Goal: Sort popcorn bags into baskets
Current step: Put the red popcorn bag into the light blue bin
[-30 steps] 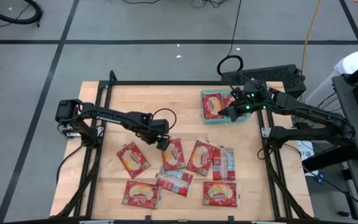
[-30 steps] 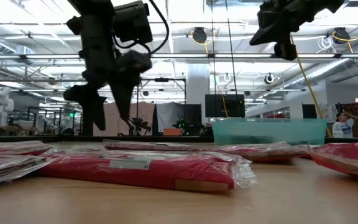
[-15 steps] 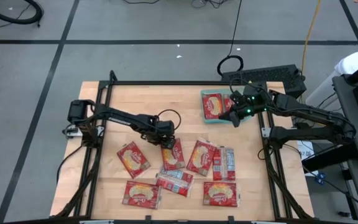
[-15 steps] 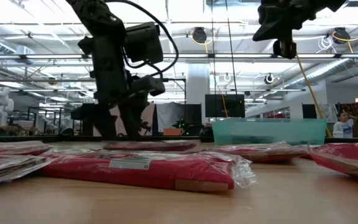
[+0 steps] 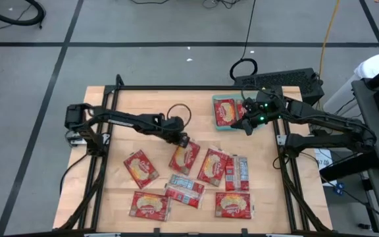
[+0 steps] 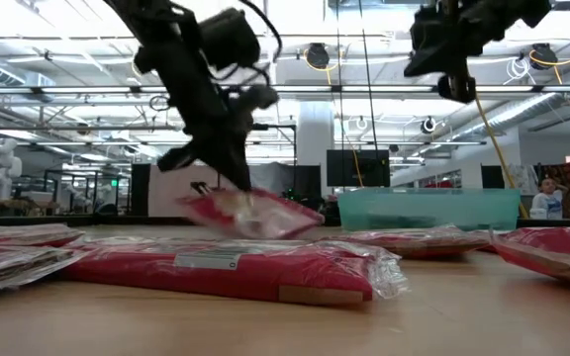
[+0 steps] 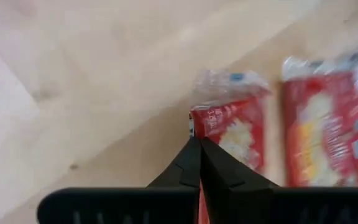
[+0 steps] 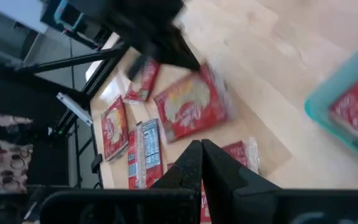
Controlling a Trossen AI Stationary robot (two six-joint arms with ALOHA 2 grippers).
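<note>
Left gripper [image 5: 183, 140], fingers [image 7: 191, 163] closed together on the upper edge of one popcorn bag [image 5: 185, 157], which hangs tilted just below the fingers, one end lifted clear of the tabletop [image 5: 143, 108] in the low view. The packet sags from the pinch: a light, thin, pliant film pouch, its sealed margin crinkled and probably slick. A hold on the flat seam, as here, looks sound; a grip across the puffed middle would likely slip or crush the contents.

Loose popcorn bags [image 5: 141, 167] lie flat on the tabletop below and beside the left fingers, some overlapping, two showing red-and-silver backs [image 5: 235, 173]; overlapped edges may drag a neighbour along when lifted.

Basket [image 5: 218, 125], teal, low-walled, well to the right of the left fingers and directly under the right ones; at least one packet [image 5: 226, 110] already lies inside.

Right gripper [image 5: 248, 124], fingers shut on nothing, hovering over the basket's near edge, with the basket rim at one side in the right wrist view.
</note>
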